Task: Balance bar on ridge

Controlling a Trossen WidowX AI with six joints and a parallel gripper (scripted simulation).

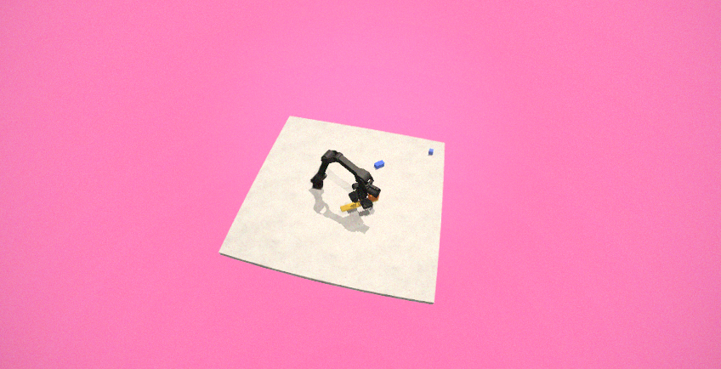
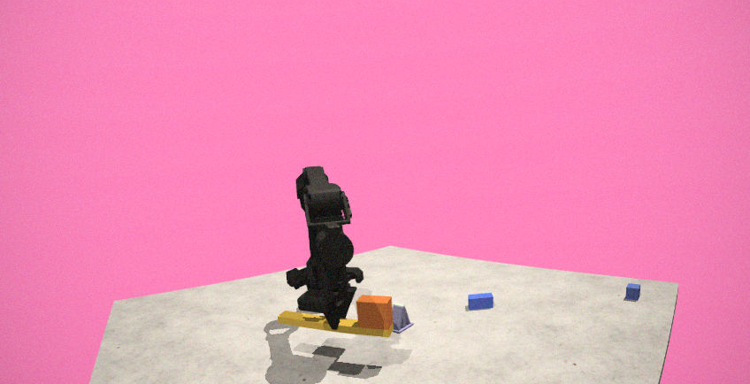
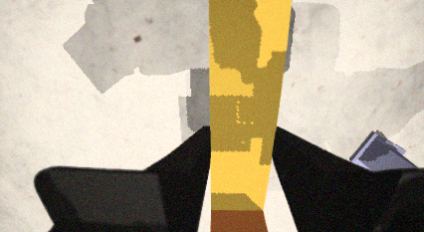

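Note:
The yellow bar [image 1: 348, 207] [image 2: 292, 318] [image 3: 234, 174] carries an orange block [image 1: 373, 197] [image 2: 374, 311] [image 3: 238, 222] on one end. My gripper [image 2: 335, 323] [image 3: 240, 133] is shut on the bar between its middle and the block end, its black fingers on either side. The bar hangs above the table, with shadows apart from it below. The lavender ridge [image 2: 401, 318] [image 3: 385, 154] stands on the table, behind the block end in the exterior view and at the lower right in the wrist view. The bar is not on the ridge. The ridge is hidden in the top view.
A blue block [image 1: 379, 164] [image 2: 480, 301] lies beyond the ridge. A smaller blue block [image 1: 431, 151] [image 2: 632, 291] is near the far corner of the pale table [image 1: 303, 244] [image 2: 526, 343]. The arm's base stands left of the gripper in the top view.

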